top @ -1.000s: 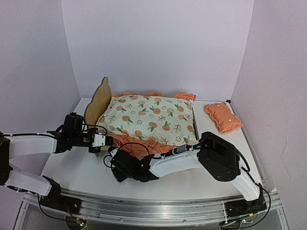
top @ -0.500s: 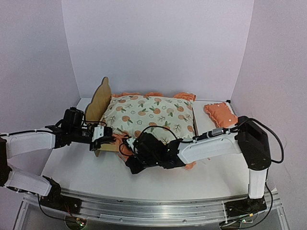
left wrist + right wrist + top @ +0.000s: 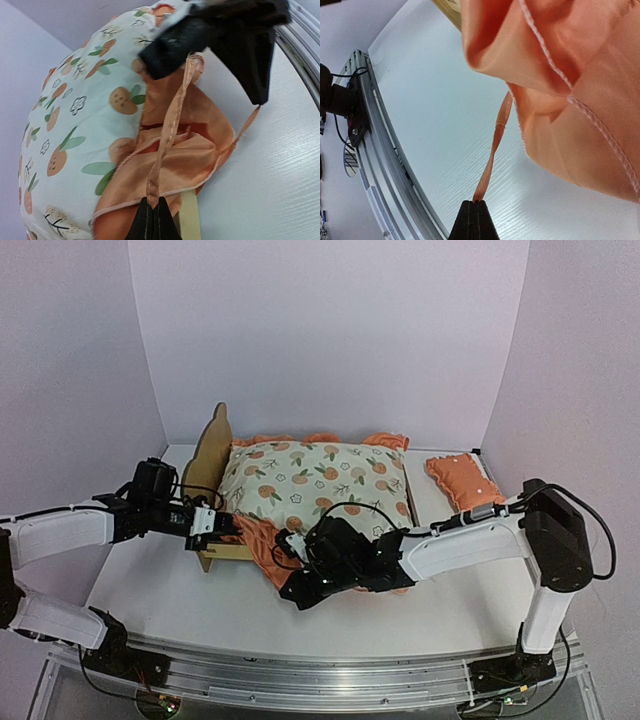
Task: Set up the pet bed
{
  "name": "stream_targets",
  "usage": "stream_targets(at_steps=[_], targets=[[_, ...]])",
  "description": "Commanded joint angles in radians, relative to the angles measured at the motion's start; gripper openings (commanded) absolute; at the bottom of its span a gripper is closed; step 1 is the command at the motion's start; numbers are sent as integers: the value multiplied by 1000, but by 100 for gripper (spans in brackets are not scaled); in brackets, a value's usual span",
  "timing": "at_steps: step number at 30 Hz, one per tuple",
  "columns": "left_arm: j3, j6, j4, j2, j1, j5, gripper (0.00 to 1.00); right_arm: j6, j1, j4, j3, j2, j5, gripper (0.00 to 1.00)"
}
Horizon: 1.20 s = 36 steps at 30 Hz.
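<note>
The pet bed (image 3: 214,447) stands at the back of the table, its plywood headboard on the left. The orange-print mattress pad (image 3: 318,483) lies on it. At the bed's near left corner my left gripper (image 3: 224,527) is shut on an orange ribbon tie (image 3: 167,130) from the pad's ruffle (image 3: 185,150); a strip of plywood frame (image 3: 189,216) shows beside it. My right gripper (image 3: 296,594), just in front of the bed, is shut on the end of a second ribbon tie (image 3: 495,145) that runs taut to the ruffle (image 3: 570,75).
A small orange pillow (image 3: 465,483) lies at the back right, beside the bed. The metal rail (image 3: 370,145) runs along the table's near edge. White walls close in the left, back and right sides.
My right arm has swung right and its gripper has moved right along the bed's front, pulling its ribbon. My left gripper has shifted slightly towards the bed with its ribbon held.
</note>
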Motion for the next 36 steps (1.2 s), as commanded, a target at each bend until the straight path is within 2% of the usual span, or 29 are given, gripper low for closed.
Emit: stream_targets(at_steps=[1, 4, 7, 12, 17, 20, 23, 27, 31, 36], targets=[[-97, 249, -133, -77, -67, 30, 0, 6, 10, -17, 56, -60, -157, 0], [-125, 260, -115, -77, -122, -10, 0, 19, 8, -15, 85, -49, -185, 0], [-154, 332, -108, -61, -159, -50, 0, 32, 1, -15, 86, -45, -188, 0], [-206, 412, 7, 4, -191, -165, 0, 36, -4, -16, 104, -37, -191, 0], [-246, 430, 152, 82, -242, -276, 0, 47, -4, -16, 126, -21, -221, 0], [-242, 351, 204, 91, -250, -281, 1, 44, -5, -15, 127, -23, -219, 0], [-228, 254, 247, 92, -250, -278, 10, 60, -3, -7, 128, -3, -228, 0], [-257, 248, 245, 90, -251, -251, 23, 104, -3, 47, 141, 45, -259, 0], [-278, 208, 234, 76, -251, -233, 40, 119, -3, 75, 145, 68, -262, 0], [-263, 127, 178, 3, -251, -176, 44, 126, -2, 89, 145, 79, -265, 0]])
